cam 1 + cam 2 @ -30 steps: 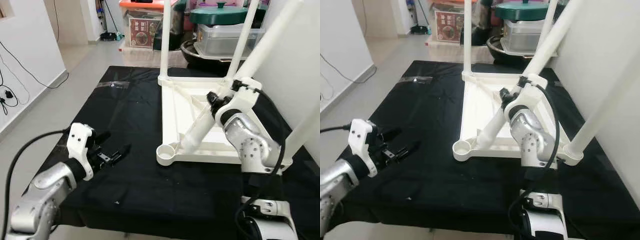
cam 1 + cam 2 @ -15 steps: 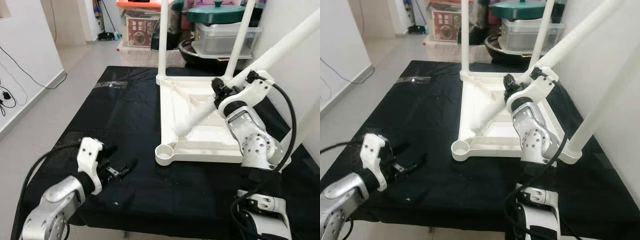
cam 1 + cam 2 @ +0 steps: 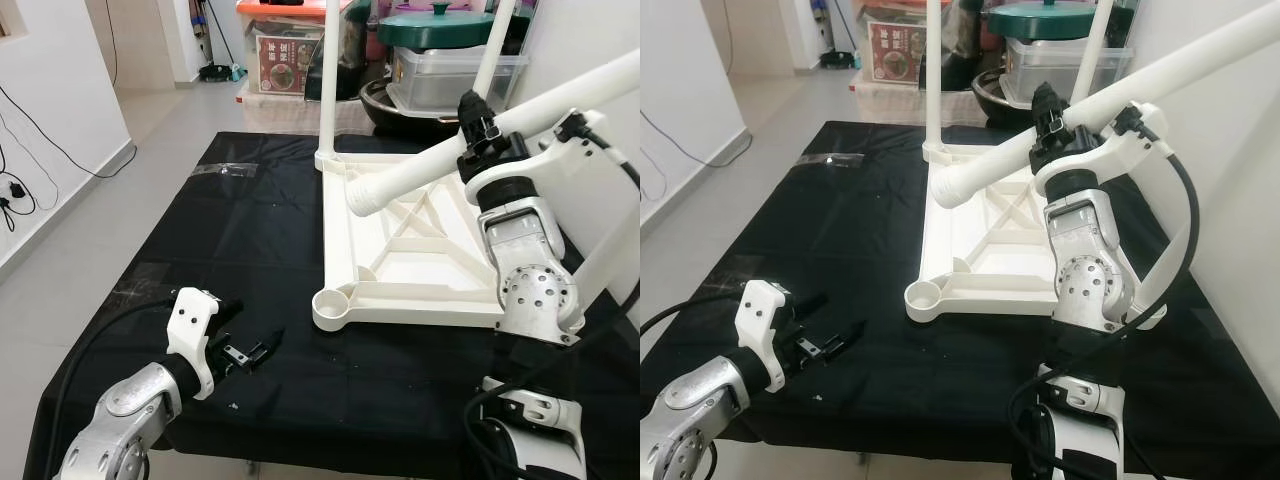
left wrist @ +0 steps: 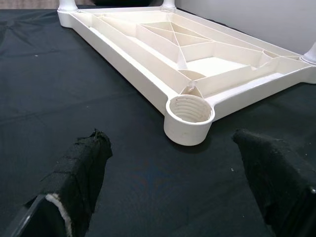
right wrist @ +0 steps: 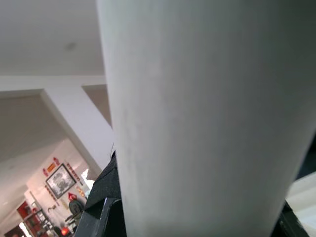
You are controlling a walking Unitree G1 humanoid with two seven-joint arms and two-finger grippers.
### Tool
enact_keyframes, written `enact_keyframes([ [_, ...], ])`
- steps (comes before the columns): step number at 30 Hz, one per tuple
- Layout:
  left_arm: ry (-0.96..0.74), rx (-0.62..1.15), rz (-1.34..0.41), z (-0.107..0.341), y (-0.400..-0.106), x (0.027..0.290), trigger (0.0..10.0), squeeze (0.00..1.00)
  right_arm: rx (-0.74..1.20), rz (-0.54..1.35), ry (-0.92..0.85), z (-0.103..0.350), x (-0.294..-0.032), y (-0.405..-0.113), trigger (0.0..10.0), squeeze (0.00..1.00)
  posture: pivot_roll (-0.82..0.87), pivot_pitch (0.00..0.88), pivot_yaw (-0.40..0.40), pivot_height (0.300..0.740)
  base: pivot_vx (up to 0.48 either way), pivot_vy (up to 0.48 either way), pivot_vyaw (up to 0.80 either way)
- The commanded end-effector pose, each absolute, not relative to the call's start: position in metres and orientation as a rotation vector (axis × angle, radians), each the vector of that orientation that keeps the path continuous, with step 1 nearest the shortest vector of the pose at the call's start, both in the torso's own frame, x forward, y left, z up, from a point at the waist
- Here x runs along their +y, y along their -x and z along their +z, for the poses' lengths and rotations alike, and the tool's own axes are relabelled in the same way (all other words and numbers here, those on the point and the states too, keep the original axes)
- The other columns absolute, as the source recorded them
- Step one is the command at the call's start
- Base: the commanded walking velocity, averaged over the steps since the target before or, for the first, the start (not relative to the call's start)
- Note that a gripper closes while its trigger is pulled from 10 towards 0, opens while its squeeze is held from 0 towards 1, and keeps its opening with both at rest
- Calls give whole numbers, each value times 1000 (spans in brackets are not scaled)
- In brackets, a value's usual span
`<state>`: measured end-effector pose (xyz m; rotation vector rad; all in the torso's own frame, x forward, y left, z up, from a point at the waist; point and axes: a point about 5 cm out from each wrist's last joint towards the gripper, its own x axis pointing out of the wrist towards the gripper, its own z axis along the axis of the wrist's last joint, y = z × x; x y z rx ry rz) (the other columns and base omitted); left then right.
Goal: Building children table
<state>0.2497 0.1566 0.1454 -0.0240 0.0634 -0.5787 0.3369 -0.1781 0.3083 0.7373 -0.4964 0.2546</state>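
Looking from left to right, we first see our left gripper point(image 3: 250, 353) low over the black cloth point(image 3: 200, 230), near its front edge. Its two black fingers point(image 4: 79, 173) are spread wide and hold nothing. Just past them, in the left wrist view, sits the empty round leg socket point(image 4: 189, 109) at the near corner of the white table top point(image 3: 420, 270).

The table top lies upside down on the cloth, so we see the ribs on its underside. White legs already stand up from its corners, like the far-left leg point(image 3: 328, 70).

To the right, our right gripper point(image 3: 1048, 120) is up high above the table top. It is clamped tight around a loose white table leg point(image 3: 420, 172). The leg is tilted, with its open end pointing down and to the left, in the air above the table top.

Behind the cloth stand storage boxes point(image 3: 285, 45) and a green lid point(image 3: 435, 25).
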Motion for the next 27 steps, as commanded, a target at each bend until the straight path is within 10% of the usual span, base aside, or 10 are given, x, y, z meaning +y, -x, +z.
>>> enact_keyframes([
  [1, 33, 80, -578, 139, -248, 155, 10000, 835, -499, 284, -703, 307, -174, -334, 10000, 0, 23, 0, -21, 740, 0, 0, 0],
  [20, 18, 66, -549, 136, -250, 151, 10000, 816, -502, 266, -524, 297, -168, -334, 10000, 0, 25, 0, -27, 740, 0, 0, 0],
  [22, 24, 70, -495, 134, -251, 154, 10000, 588, -493, 217, -399, 293, -168, -335, 10000, 0, 24, 0, -28, 740, 0, 0, 0],
  [24, 26, 73, -485, 134, -252, 155, 10000, 588, -489, 210, -396, 292, -168, -335, 10000, 0, 24, 0, -28, 740, 0, 0, 0],
  [25, 24, 72, -463, 134, -253, 157, 10000, 306, -477, 196, -372, 290, -168, -336, 10000, 0, 25, 0, -30, 740, 0, 0, 0],
  [27, 22, 70, -448, 133, -253, 157, 10000, 306, -470, 187, -354, 289, -168, -336, 10000, 0, 25, 0, -30, 740, 0, 0, 0],
])
